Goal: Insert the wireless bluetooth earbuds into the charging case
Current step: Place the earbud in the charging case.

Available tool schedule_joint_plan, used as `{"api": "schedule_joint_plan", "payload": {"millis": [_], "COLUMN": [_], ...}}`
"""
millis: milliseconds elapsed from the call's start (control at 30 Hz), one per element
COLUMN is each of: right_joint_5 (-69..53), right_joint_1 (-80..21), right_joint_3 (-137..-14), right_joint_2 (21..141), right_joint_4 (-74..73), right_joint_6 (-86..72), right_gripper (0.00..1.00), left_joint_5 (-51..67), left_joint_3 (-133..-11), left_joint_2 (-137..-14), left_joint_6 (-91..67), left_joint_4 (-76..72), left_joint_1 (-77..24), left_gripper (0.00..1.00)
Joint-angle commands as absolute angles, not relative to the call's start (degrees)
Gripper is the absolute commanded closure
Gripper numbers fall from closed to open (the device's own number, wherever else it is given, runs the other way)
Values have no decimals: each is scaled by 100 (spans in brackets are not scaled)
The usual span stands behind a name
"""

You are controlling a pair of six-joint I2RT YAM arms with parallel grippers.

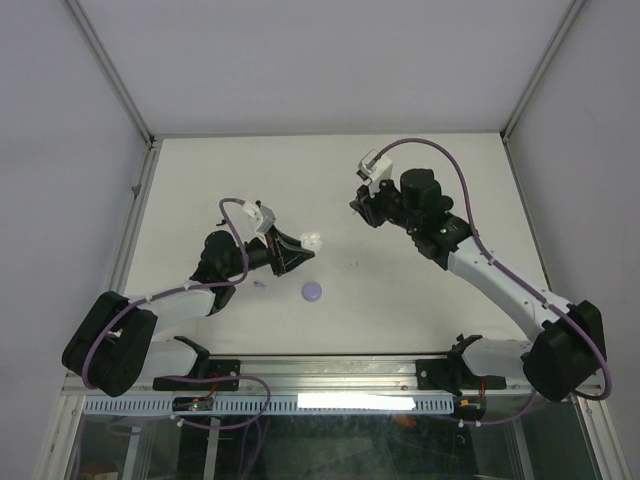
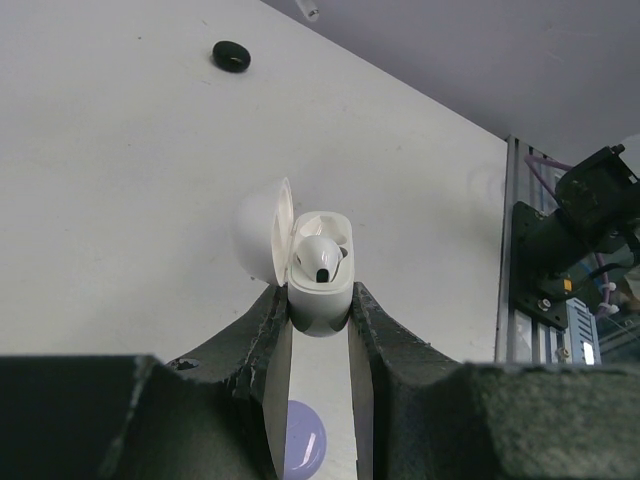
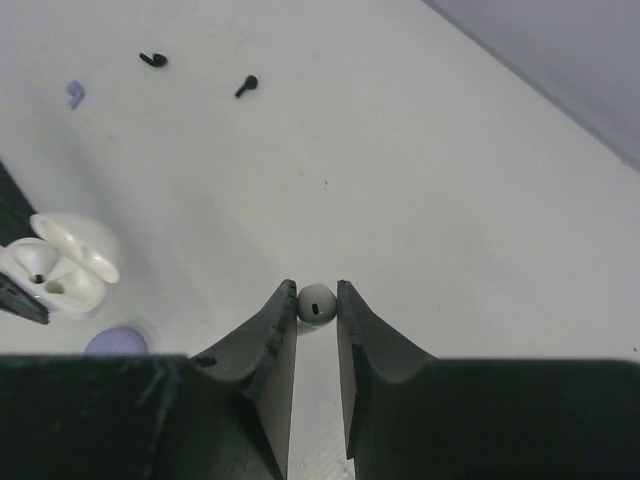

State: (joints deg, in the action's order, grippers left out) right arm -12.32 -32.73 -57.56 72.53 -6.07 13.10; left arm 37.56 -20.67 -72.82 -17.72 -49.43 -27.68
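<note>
My left gripper [image 2: 320, 305] is shut on the base of an open white charging case [image 2: 320, 280], lid swung left, with one white earbud [image 2: 320, 258] seated inside. In the top view this gripper [image 1: 303, 246] holds the case [image 1: 314, 240] left of centre. My right gripper [image 3: 317, 297] is shut on a second white earbud [image 3: 317, 304] well above the table; in the top view it [image 1: 363, 208] sits right of the case. The white case also shows at the left of the right wrist view [image 3: 55, 265].
A round lavender case [image 1: 313, 291] lies below the left gripper, and shows in both wrist views [image 2: 300, 450] [image 3: 115, 343]. A lavender earbud [image 3: 75, 93] and two black earbuds [image 3: 153, 60] [image 3: 246, 86] lie loose on the table. A black round case [image 2: 231, 56] lies farther off.
</note>
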Motion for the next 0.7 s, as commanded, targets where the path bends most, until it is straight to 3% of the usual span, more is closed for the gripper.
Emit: {"api": "schedule_joint_plan", "payload": {"millis": [0, 300, 667], "right_joint_5": [-1411, -1418, -1189], "right_joint_1": [-3579, -4509, -5407], "right_joint_3": [-5525, -4876, -4307], "right_joint_2": [6691, 5943, 5283], "right_joint_4": [83, 712, 1564], "right_joint_6": [1594, 2377, 3256], "right_gripper": [78, 78, 77], "left_joint_5": [4147, 4772, 5058], "left_joint_3": [-2257, -2279, -2652], "left_joint_2": [-7091, -6901, -6742], "left_joint_6": [-1958, -1795, -1471], "left_joint_4": [-5424, -6005, -5578], "left_joint_1": [-2762, -2835, -3153], "left_gripper": [100, 100, 100]}}
